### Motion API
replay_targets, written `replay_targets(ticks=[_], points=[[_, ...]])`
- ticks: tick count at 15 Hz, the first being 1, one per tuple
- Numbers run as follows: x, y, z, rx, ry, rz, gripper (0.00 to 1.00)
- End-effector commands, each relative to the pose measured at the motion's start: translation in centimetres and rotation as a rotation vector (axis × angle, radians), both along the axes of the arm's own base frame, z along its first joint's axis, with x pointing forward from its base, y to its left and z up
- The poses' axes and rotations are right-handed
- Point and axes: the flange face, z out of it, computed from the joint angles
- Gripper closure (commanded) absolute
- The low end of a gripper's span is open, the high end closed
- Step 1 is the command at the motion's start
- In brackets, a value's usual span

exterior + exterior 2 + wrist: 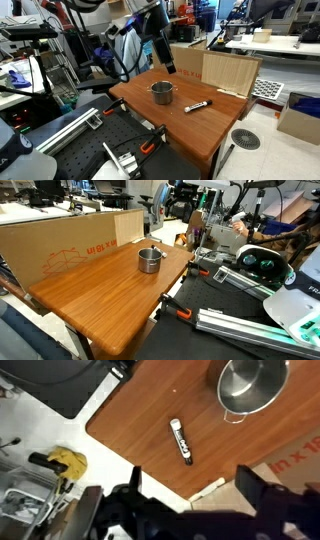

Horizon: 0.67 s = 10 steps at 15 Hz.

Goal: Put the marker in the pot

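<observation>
The marker [198,105] is a slim white and black stick lying flat on the wooden table [190,130], a little way from the pot. The small round steel pot [162,93] stands upright near the table's middle and shows in both exterior views [149,260]. In the wrist view the marker [181,440] lies on bare wood, with the pot [250,382] at the top right. My gripper [195,488] is open and empty, well above the table. In an exterior view it [170,66] hangs above and behind the pot. I can make out the marker in the exterior view with the big cardboard box in front.
A cardboard box [228,70] stands along the table's back edge and also shows in an exterior view [70,240]. Orange-handled clamps [148,147] sit on the black surface beside the table. A yellow object [68,462] lies on the floor beside the table. Lab clutter surrounds the table.
</observation>
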Motion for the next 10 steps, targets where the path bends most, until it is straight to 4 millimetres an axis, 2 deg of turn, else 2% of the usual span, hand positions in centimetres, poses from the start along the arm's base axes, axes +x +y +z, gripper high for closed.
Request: replay_targets(ticks=[1,6,10], points=[[2.4,-2.9,-2.6,0.02,0.019,-0.03,0.0],[5.0,-7.8,-7.2,0.041,0.084,-0.079,0.0],[7.8,-9.6,-10.3,0.075,0.087,-0.096,0.0]])
